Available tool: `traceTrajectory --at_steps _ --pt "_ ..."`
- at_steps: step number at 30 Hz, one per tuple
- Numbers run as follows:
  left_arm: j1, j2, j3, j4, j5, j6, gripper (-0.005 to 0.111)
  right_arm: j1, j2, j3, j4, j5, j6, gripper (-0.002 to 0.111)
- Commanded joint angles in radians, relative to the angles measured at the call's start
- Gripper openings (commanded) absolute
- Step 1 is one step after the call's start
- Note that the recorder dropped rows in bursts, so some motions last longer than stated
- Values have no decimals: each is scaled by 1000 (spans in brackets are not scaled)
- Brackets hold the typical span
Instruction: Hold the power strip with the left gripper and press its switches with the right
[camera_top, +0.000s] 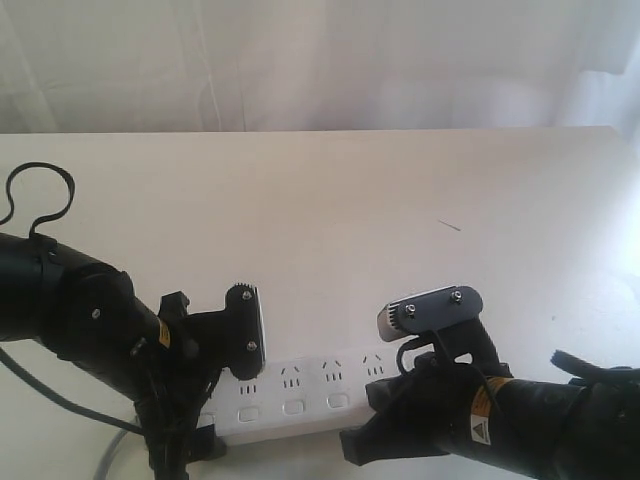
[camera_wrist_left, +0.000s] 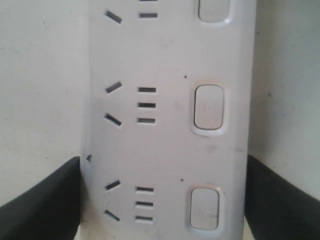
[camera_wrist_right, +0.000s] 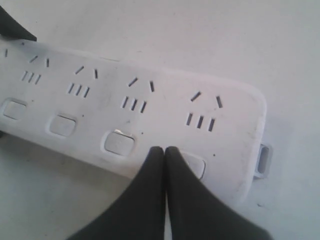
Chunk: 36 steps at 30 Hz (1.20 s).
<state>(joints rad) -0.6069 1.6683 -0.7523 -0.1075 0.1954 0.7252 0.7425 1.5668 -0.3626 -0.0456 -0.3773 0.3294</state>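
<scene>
One power strip (camera_wrist_right: 165, 117) switch (camera_wrist_right: 197, 166) sits partly under the right gripper (camera_wrist_right: 165, 149)

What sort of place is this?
Likely a robotics lab or test bench rather than a home: a bare white tabletop, a pale draped curtain behind it, and a black left robot arm and black right robot arm working on a long white plastic power strip.
</scene>
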Motion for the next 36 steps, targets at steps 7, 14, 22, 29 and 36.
traceTrajectory --at_steps 7,14,22,29,36 --pt "-3 48 41 34 174 14 0 -5 10 5 103 -19 -107 0" --pt "-3 48 41 34 174 14 0 -5 10 5 323 24 -318 0" --pt "-3 48 41 34 165 14 0 -5 10 5 314 26 -285 0" --pt "-3 48 41 34 159 14 0 -5 10 5 175 -3 -140 0" --pt "-3 48 41 34 157 14 0 -5 10 5 159 17 -134 0"
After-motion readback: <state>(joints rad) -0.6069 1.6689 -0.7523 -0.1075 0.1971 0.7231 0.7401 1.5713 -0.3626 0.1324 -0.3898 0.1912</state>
